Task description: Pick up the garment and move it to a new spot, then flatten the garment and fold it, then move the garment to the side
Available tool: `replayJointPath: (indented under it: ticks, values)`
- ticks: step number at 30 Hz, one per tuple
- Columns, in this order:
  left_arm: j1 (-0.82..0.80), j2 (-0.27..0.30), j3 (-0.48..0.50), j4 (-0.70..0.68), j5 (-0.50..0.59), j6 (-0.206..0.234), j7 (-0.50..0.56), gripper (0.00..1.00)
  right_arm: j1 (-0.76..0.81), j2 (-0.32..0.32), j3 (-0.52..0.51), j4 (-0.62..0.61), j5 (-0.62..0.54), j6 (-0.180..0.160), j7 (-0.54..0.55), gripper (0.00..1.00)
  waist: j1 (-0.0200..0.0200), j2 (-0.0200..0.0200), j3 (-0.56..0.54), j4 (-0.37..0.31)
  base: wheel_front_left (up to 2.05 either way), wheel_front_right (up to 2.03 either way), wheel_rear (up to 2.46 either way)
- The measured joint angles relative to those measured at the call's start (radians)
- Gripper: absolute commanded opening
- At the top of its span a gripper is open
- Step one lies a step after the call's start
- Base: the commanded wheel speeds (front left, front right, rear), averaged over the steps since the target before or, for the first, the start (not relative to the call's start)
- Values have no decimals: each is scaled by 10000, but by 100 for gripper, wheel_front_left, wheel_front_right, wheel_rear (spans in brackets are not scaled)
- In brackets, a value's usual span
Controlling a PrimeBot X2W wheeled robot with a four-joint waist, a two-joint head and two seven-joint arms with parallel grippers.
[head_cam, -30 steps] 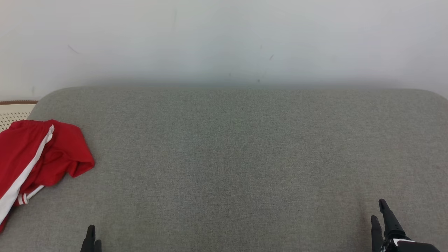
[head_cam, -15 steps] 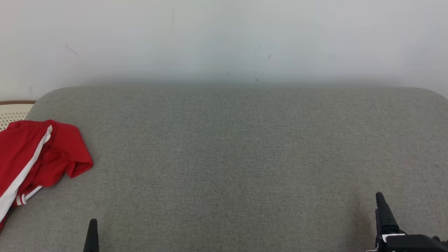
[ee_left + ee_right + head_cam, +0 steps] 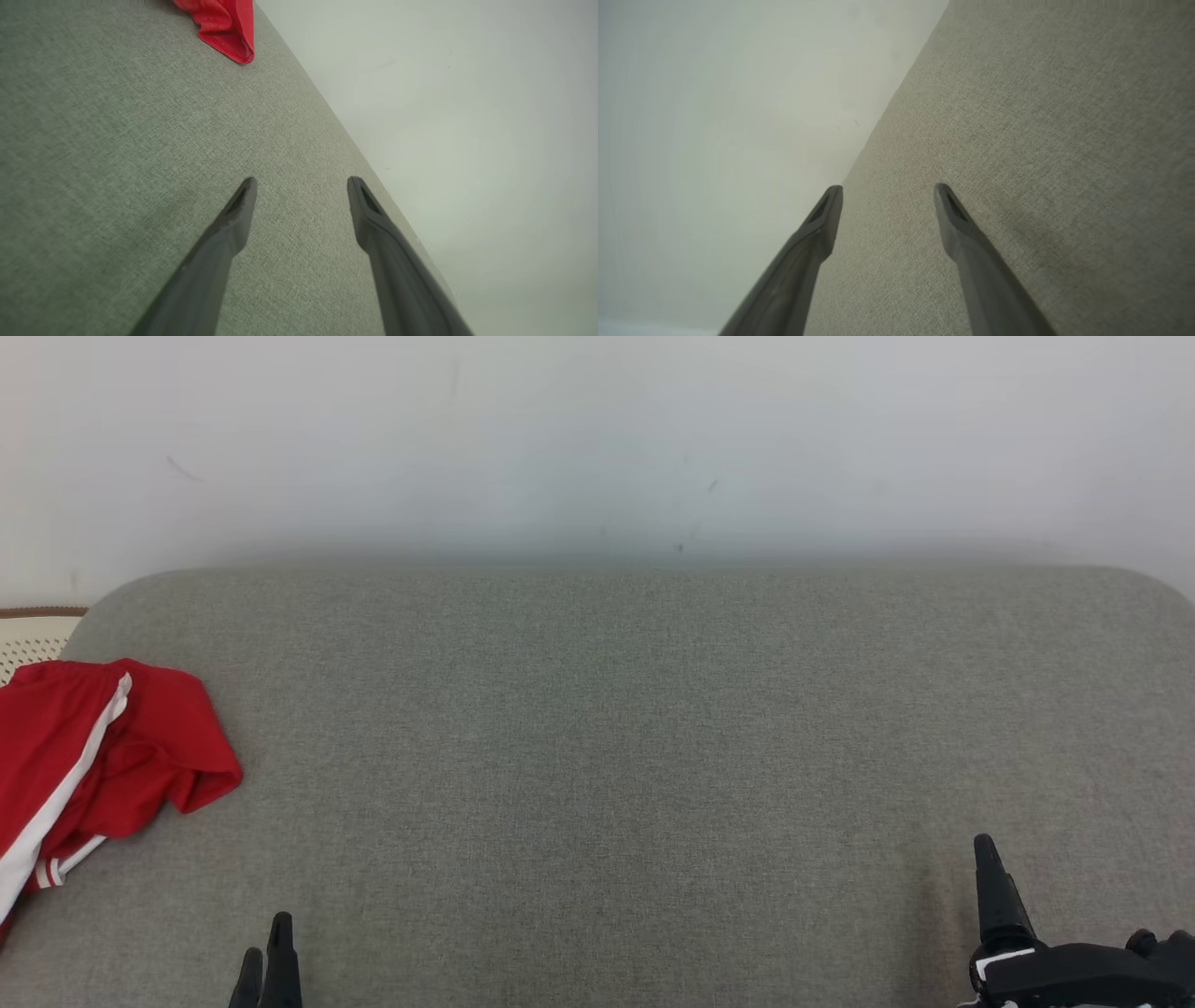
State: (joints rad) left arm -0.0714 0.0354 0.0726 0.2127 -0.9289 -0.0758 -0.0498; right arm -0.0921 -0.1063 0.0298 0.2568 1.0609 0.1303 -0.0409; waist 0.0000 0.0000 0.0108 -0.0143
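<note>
Lying crumpled at the left end of the grey cushion (image 3: 597, 737), the red garment (image 3: 112, 756) with white stripes is well apart from the left gripper (image 3: 301, 184) and right gripper (image 3: 888, 191). Both grippers: fingers spread wide, holding nothing, above bare cushion. A pale wall (image 3: 597, 429) stands behind.

The garment (image 3: 140, 747) is cut off at the left edge.
</note>
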Motion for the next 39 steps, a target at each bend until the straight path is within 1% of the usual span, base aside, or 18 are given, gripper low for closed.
replayJointPath:
  ticks: [6,10,12,19,21,26,27,34,39]
  values:
    - [40,38,-123,-144,1049,320,-209,100,-10,-46,65,59,-1043,0,-215,100,0,0,-4,-40,0,0,0]
    - [44,113,-194,-165,1590,460,-324,100,-11,-63,127,31,-1707,0,-332,100,0,0,2,-62,0,0,0]
    - [46,130,-205,-169,1841,608,-397,100,-12,-82,232,21,-2011,0,-403,100,0,0,10,-74,0,0,0]
    - [57,251,-447,-190,2863,970,-587,100,-33,-224,646,8,-2869,0,-625,100,0,0,25,-112,0,0,0]
    - [56,320,-491,-192,3166,1141,-673,100,-86,-272,834,-2,-3177,0,-715,100,0,0,34,-134,0,0,0]
    - [56,389,-564,-201,3622,1315,-805,100,-215,-299,976,0,-3601,0,-836,100,0,0,42,-182,0,0,0]
    - [56,401,-589,-209,3781,1392,-846,100,-213,-318,1041,25,-3843,0,-884,100,0,0,36,-198,0,0,0]
    - [63,416,-681,-209,4456,1494,-1024,100,-213,-433,1317,136,-4556,0,-1085,100,0,0,16,-202,0,0,0]
    - [63,479,-690,-199,4976,1563,-1158,100,-212,-456,1294,180,-5102,0,-1193,100,0,0,12,-188,0,0,0]
